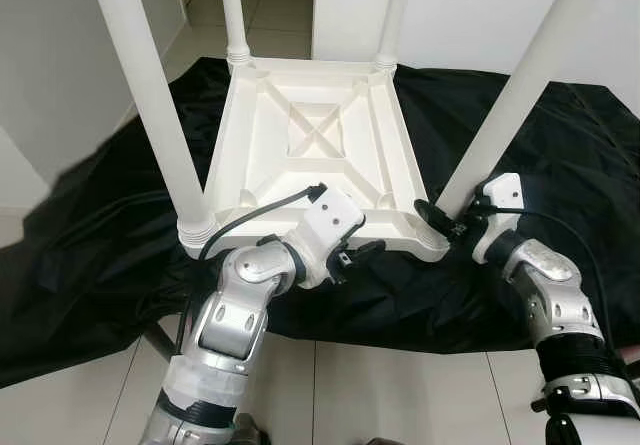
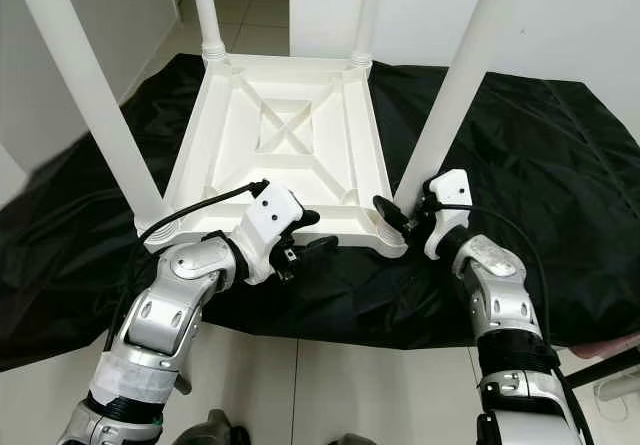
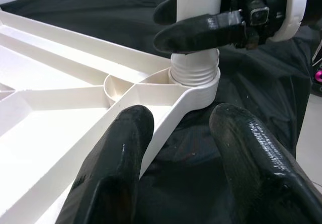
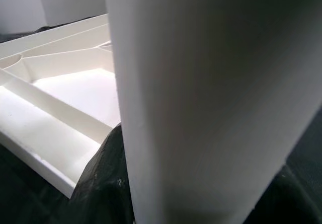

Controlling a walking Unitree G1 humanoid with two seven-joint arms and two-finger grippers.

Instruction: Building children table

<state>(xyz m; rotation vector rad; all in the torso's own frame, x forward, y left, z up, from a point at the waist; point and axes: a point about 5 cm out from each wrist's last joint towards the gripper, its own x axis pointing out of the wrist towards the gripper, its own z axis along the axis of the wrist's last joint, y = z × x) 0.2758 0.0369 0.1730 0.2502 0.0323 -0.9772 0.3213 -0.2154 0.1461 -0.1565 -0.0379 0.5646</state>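
Keep right gripper (image 1: 440, 217) clamped on near-right leg (image 1: 500, 115), twist into tabletop (image 1: 318, 135) socket; left gripper (image 1: 362, 252) wide, steady rim.

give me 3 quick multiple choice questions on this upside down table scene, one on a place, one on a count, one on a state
1. What does the white table lie on?
A. black cloth
B. bare tiles
C. a bench

2. How many legs stand in its corners?
A. two
B. three
C. four

3. What is the right gripper doing?
A. hanging idle
B. gripping the near right leg at its base
C. holding a screwdriver

Answers:
1. A, black cloth spreads under the tabletop.
2. C, one leg rises from each corner.
3. B, its fingers close around that leg just above the threaded collar.
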